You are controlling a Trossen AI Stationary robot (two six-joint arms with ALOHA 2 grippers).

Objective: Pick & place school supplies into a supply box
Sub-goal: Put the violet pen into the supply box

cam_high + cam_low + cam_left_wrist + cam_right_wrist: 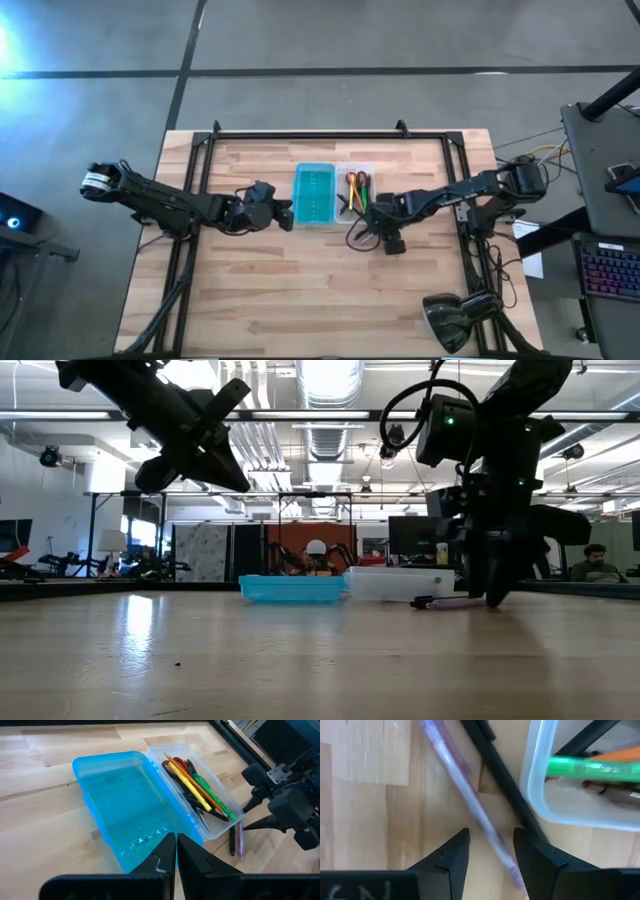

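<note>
The supply box lies open mid-table, its turquoise half empty. Its clear half holds red-handled scissors, a yellow pencil, a green marker and dark pens. A purple translucent pen and a black pen lie on the table just outside the clear half's near end. My right gripper is open and low at the table, one fingertip on each side of the purple pen. My left gripper is shut and empty, raised just left of the turquoise half.
A black metal frame runs round the tabletop's far and side edges. A desk lamp stands at the near right. Bare wood lies near of the box. A person sits in the room beyond.
</note>
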